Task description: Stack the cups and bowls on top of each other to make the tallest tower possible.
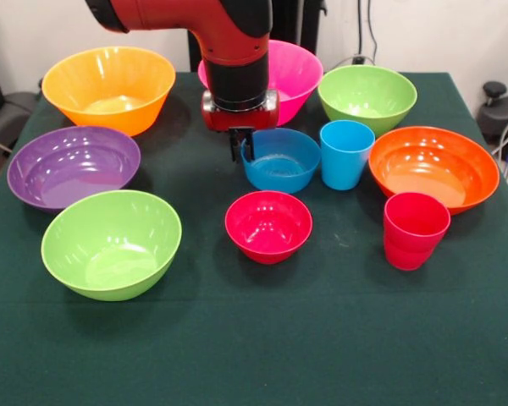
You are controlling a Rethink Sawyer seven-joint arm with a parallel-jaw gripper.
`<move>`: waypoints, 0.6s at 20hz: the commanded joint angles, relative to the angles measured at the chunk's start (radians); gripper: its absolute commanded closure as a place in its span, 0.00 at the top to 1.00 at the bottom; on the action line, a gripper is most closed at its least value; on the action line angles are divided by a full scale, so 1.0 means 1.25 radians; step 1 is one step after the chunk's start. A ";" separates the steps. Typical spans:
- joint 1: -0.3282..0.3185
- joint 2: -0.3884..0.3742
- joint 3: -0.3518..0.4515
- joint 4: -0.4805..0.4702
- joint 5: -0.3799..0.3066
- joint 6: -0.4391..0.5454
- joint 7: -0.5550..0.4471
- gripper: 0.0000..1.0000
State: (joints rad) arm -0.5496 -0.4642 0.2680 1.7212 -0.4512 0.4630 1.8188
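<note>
From the front, the red and black arm comes down over the dark green cloth-covered table (254, 355), and its gripper (242, 145) sits at the left rim of the small glossy blue plastic bowl (281, 161), with one dark finger (247, 145) inside the rim and another just outside it; the two appear closed on that rim, though the wall between them is too small to make out clearly. Directly behind the fingers, the large pink plastic bowl (295, 76) is mostly hidden by the arm's wrist, so only its right half shows. To the right of the fingers, beyond the blue bowl and just beside it, stands the light blue plastic tumbler (346, 154), upright. Farther right lies the wide orange plastic bowl (434, 167), and behind the tumbler a lime green plastic bowl (367, 97). In front of the fingers, toward the camera, the small red plastic bowl (268, 226) stands apart from the blue one; right of it the red-pink plastic tumbler (415, 229) stands upright, near the orange bowl's front edge. Left of the fingers are the purple plastic bowl (74, 166), the large yellow-orange plastic bowl (109, 88) behind it, and a second lime green plastic bowl (111, 244) in front. Every piece stands singly on the cloth; nothing is stacked.
</note>
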 commanded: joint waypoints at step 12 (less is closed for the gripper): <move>0.003 -0.059 0.032 -0.024 -0.039 0.034 -0.051 0.00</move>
State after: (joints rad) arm -0.5441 -0.4939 0.2685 1.7189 -0.4518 0.4630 1.8188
